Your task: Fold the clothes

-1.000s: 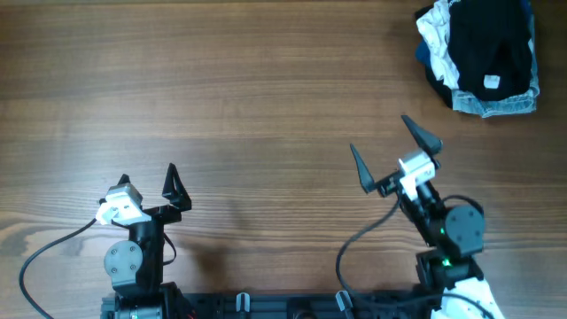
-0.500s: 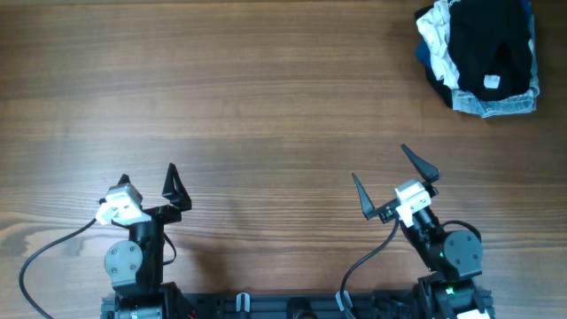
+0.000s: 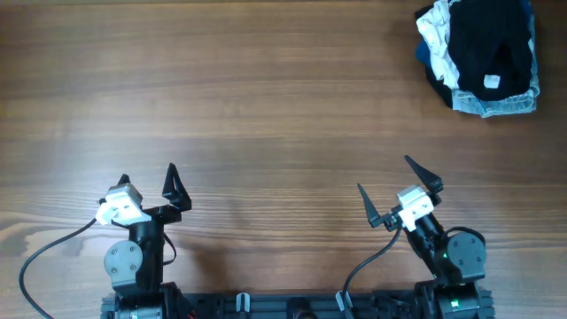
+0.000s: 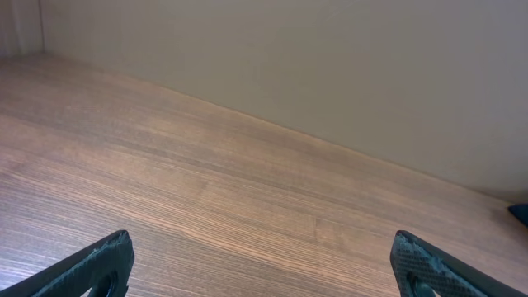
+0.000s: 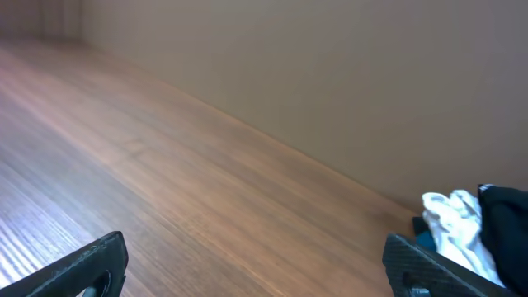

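A pile of clothes (image 3: 478, 53), black, white and denim blue, lies at the far right corner of the wooden table (image 3: 266, 106). Its white and black edge also shows in the right wrist view (image 5: 466, 227) at the far right. My left gripper (image 3: 146, 179) is open and empty near the front left edge; its fingertips frame bare wood in the left wrist view (image 4: 264, 268). My right gripper (image 3: 399, 190) is open and empty near the front right edge, far from the pile; it also shows in the right wrist view (image 5: 256, 264).
A plain beige wall (image 4: 330, 66) runs behind the far table edge. Black cables (image 3: 53, 244) and the arm mounts (image 3: 292, 306) sit along the front edge.
My right arm has drawn back toward the front edge, away from the pile, with the gripper staying open. The left arm has not moved.
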Robot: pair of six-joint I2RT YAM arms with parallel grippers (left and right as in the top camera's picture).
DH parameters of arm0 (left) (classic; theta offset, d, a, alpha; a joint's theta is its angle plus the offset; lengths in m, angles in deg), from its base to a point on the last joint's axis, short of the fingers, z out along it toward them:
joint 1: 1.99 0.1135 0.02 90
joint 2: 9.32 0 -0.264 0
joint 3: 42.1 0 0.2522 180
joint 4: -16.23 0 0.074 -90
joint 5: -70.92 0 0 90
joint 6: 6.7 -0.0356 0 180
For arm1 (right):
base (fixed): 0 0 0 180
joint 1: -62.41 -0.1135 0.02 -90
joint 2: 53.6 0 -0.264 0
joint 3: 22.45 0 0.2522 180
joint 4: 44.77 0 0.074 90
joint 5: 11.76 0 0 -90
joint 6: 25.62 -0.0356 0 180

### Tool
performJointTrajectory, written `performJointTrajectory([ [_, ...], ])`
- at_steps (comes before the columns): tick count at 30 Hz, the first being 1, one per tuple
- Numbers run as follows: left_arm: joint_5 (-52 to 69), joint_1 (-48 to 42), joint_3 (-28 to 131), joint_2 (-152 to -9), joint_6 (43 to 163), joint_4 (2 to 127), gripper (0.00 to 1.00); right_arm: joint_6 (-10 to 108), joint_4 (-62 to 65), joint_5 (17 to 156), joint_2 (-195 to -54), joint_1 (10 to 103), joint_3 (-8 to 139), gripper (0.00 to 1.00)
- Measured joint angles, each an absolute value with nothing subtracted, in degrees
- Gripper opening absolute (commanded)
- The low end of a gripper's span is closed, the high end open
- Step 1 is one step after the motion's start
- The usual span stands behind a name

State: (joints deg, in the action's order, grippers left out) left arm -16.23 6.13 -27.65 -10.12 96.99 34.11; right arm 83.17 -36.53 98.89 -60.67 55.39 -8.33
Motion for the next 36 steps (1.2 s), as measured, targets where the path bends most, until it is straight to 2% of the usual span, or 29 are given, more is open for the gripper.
performJointTrajectory([
  [4,-16.2,6.1,-27.6,-10.1,97.0,34.1,1.0,83.2,-36.1,101.1,-60.6,58.0,-8.3,1.0],
  [16,-16.3,6.1,-27.6,-10.1,97.0,34.1,1.0,85.7,-33.1,102.2,-54.8,58.1,-8.3,1.0],
  [36,-16.2,6.1,-27.6,-10.1,97.0,34.1,1.0,85.8,-33.1,102.2,-54.7,58.1,-8.3,1.0],
])
